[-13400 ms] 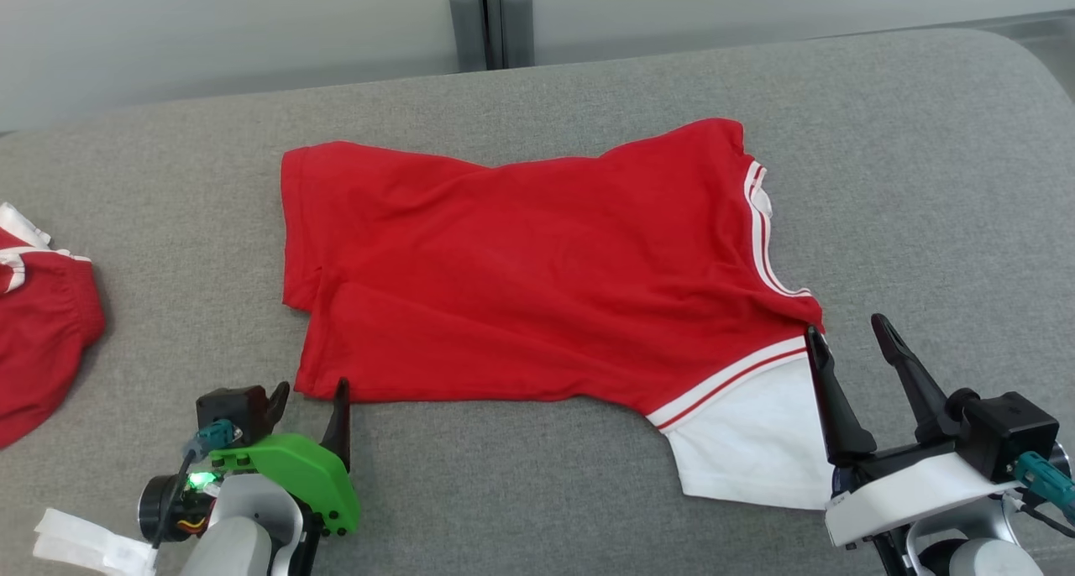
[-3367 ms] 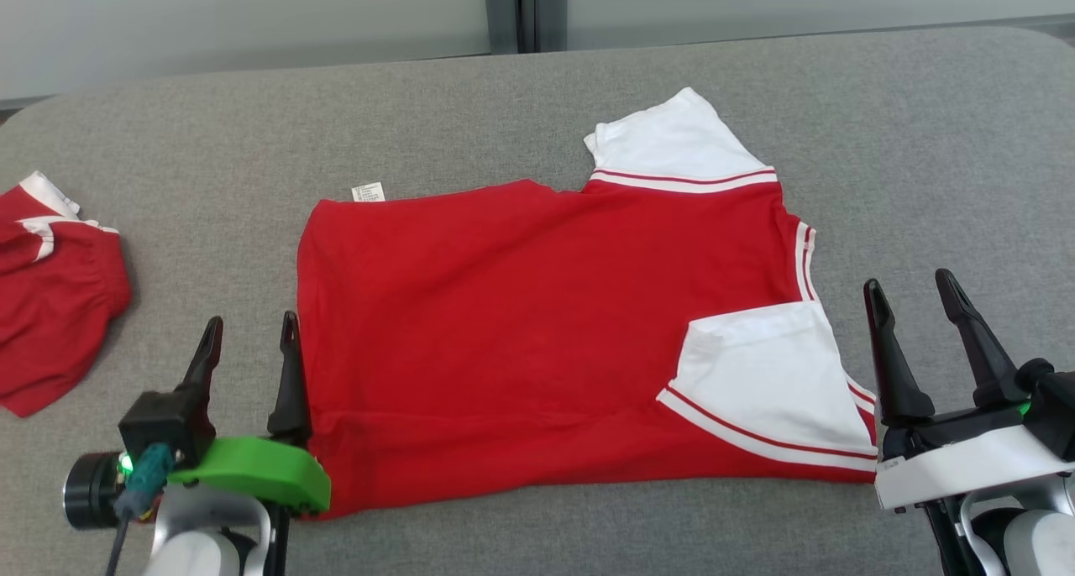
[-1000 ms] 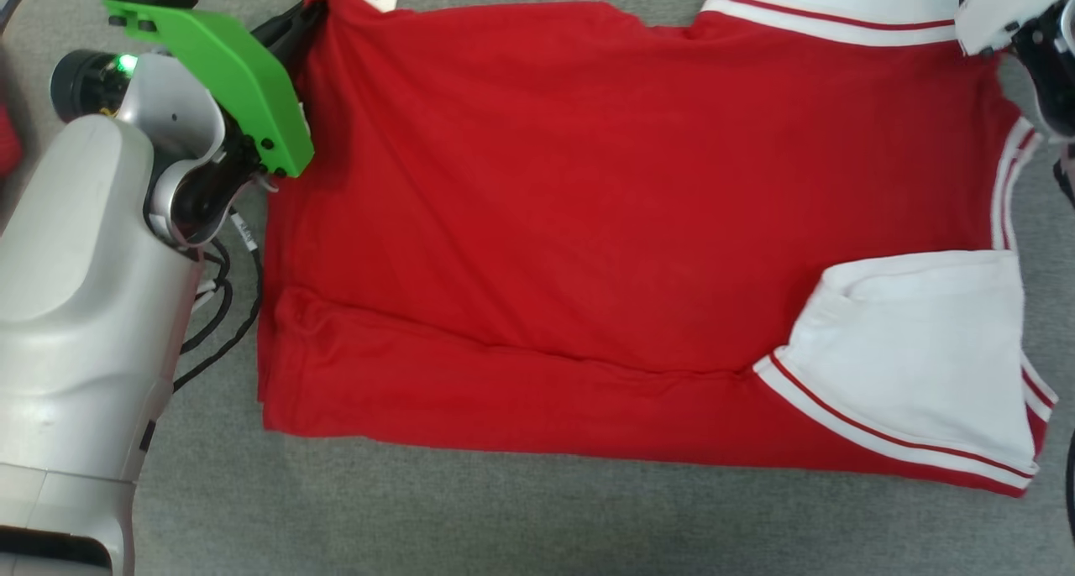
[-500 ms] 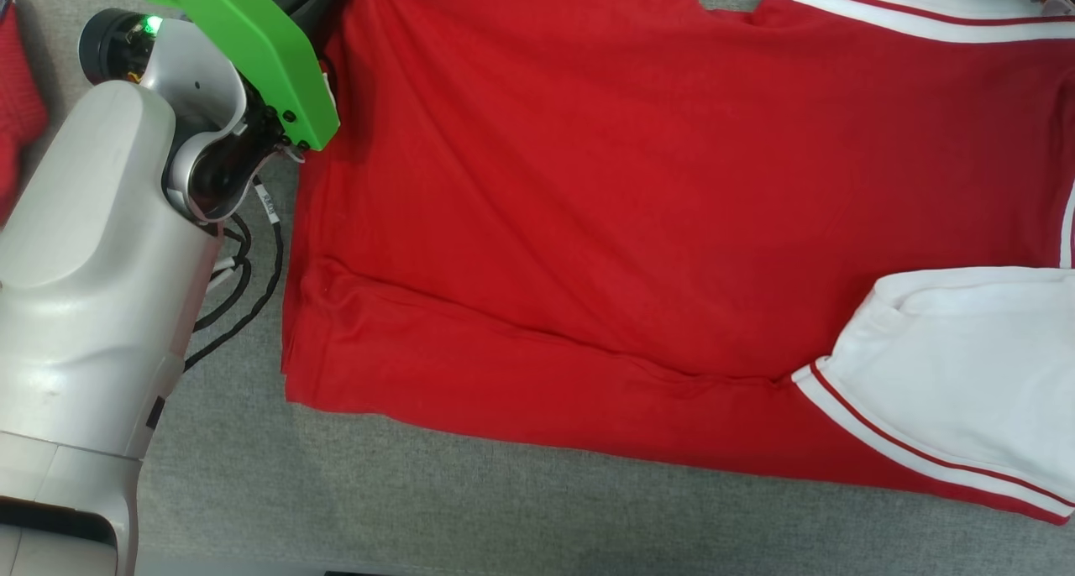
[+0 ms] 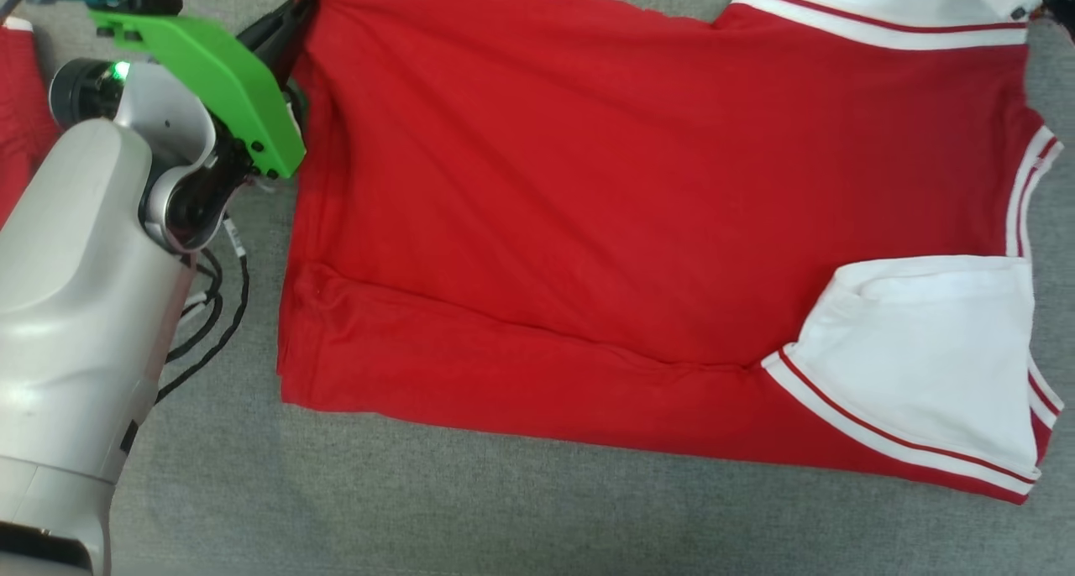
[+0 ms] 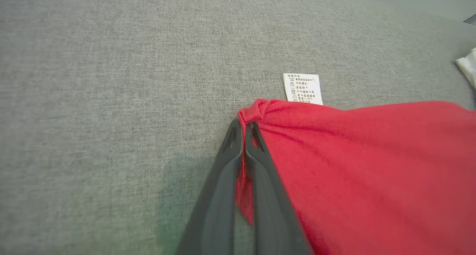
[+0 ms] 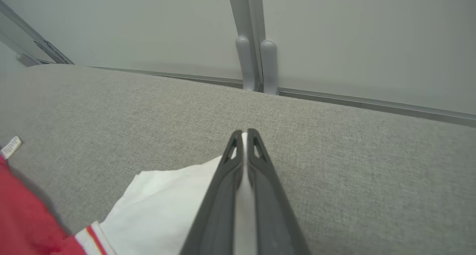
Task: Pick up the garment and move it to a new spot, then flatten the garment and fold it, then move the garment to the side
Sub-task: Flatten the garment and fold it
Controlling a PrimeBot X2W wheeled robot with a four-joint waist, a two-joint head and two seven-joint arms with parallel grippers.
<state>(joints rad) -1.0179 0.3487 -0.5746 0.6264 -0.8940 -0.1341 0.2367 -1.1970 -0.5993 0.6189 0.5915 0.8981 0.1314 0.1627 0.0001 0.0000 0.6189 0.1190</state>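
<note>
Grey woven fabric (image 5: 504, 526) covers the work surface, and the red garment (image 5: 630, 181) lies spread flat across it, hem to the left and neck to the right. The pale left forearm (image 5: 76, 307) reaches up the left side, its wrist bent toward the shirt's far left corner, with a green bracket (image 5: 210, 81) on top and black cables (image 5: 210, 307) looping beneath. The left gripper (image 6: 243, 126) is clamped on that corner, red cloth bunched between its fingertips and lifted slightly off the surface. A white care label (image 6: 302, 88) lies just beyond the pinched corner. At the far right, the right gripper (image 7: 244, 134) points toward the far edge, fingers pressed together on the edge of the far white sleeve (image 7: 167, 203), a strip of white cloth showing between them. The near white sleeve (image 5: 924, 366) is folded in over the red body. A second red piece of clothing (image 5: 17, 123) sits at the left edge, close by the left arm. Beyond the surface stand two grey posts (image 7: 256, 61) against a pale wall (image 7: 372, 43).
</note>
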